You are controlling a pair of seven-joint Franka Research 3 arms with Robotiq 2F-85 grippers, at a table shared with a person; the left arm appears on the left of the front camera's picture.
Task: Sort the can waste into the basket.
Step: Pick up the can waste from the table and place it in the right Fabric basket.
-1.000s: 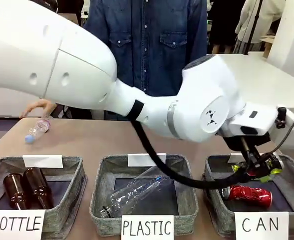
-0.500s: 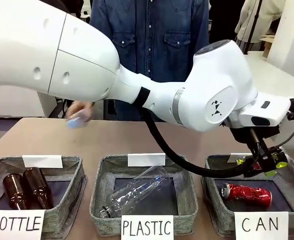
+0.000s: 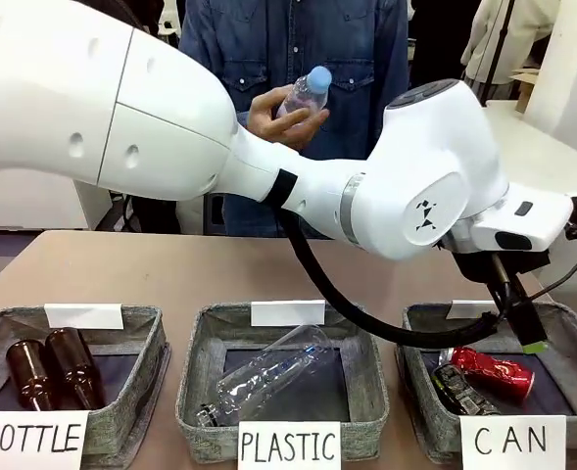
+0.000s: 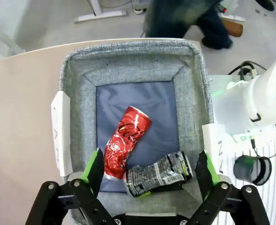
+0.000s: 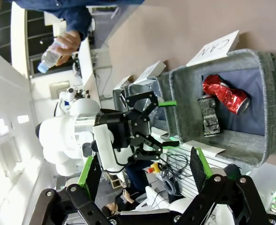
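The left gripper (image 4: 151, 174) is seen with its jaws spread wide and nothing is held between them; the green pads (image 4: 93, 166) stand apart on either side of the dark can (image 4: 159, 173), above it and not touching it. In the front view the same gripper (image 3: 523, 328) hangs just over the far right corner of the basket (image 3: 420, 426) marked "CAN". The right gripper (image 5: 143, 174) is also spread wide and empty, and it is kept well apart from the basket. Both cans are found inside the basket, on its dark bottom. The red can (image 4: 124, 147) with white marks is dented and lies on its side, tilted; the dark can with green-yellow print is crushed and lies just beside the lower end of the red one, and whether they touch cannot be told for sure. In the front view the red can (image 3: 492, 373) lies to the right and the dark can (image 3: 459, 389) to the left of it. Beside this basket, the middle basket (image 3: 195, 416) marked "PLASTIC" holds a clear plastic bottle (image 3: 264, 374) lying on its side, and the basket (image 3: 136, 421) marked "BOTTLE" holds two brown glass bottles (image 3: 53, 367). Behind the table a person's hand (image 3: 280, 116) is raised with a small clear bottle (image 3: 303, 95) with a blue cap in it
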